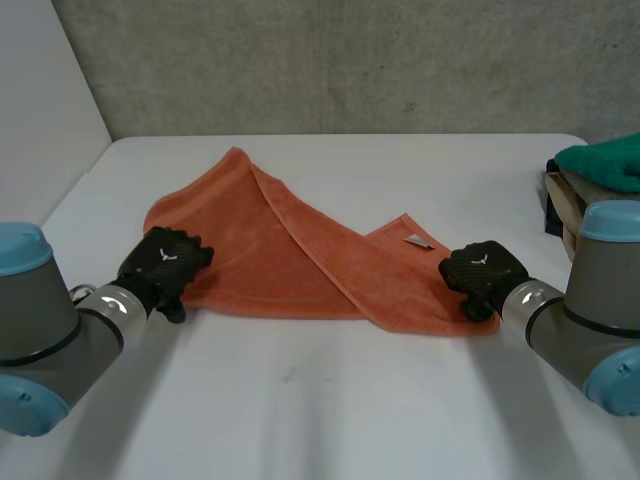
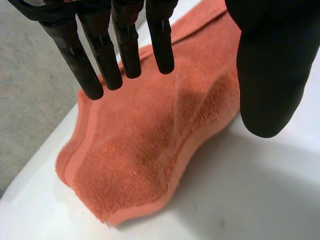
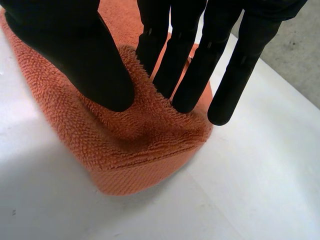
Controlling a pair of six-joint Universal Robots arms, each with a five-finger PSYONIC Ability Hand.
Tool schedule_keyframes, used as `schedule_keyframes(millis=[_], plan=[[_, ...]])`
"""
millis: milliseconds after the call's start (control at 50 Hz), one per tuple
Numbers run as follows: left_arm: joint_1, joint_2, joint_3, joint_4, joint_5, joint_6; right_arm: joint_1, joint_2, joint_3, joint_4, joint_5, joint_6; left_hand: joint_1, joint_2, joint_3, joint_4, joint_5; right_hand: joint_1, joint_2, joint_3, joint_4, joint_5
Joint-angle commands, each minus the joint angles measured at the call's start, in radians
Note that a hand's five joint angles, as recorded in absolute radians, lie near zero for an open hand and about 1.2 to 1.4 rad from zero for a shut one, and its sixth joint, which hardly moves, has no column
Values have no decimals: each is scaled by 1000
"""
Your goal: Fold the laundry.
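Bunching in right hand's (image 3: 75, 45) pinch: towel (image 3: 135, 165)

Loosely folded orange towel (image 1: 290, 250), rumpled

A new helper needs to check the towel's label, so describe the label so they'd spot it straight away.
On the white table, an orange towel lies between the left robot hand and the right robot hand. Close to the right one, at the towel's far hem, sits a small grey label: the only pale fleck on the orange cloth.
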Motion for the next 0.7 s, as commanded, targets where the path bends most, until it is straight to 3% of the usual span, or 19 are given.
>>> schedule_keyframes(millis=[20,100,160,200,380,560,640,700], plan=[[3,-107,69,8,-5,48,9,-23,21,-30,6,-7,101,106,111,117,118,278,219,209,200,244],[6,-146,112,3,-2,51,12,-22,24,-32,21,-8,218,223,228,234,235,278,219,209,200,244],[1,-161,135,6,-5,44,12,-23,28,-32,21,-8,563,569,573,580,580,278,219,209,200,244],[-7,-164,151,20,-11,41,13,-26,30,-33,24,-8,920,926,930,937,937,278,219,209,200,244],[-62,-16,57,184,-168,24,9,-112,36,-4,26,-8,922,928,933,939,939,278,219,209,200,244],[-132,407,-110,239,-183,-31,-53,-395,-45,88,-38,36,922,928,933,939,939,278,219,209,200,244],[-152,482,-128,215,-180,-77,-86,-428,-134,97,-75,96,922,928,933,939,939,278,219,209,200,244],[-168,483,-137,174,-180,-102,-106,-346,-213,89,-80,155,922,928,933,939,939,278,219,209,200,244]])
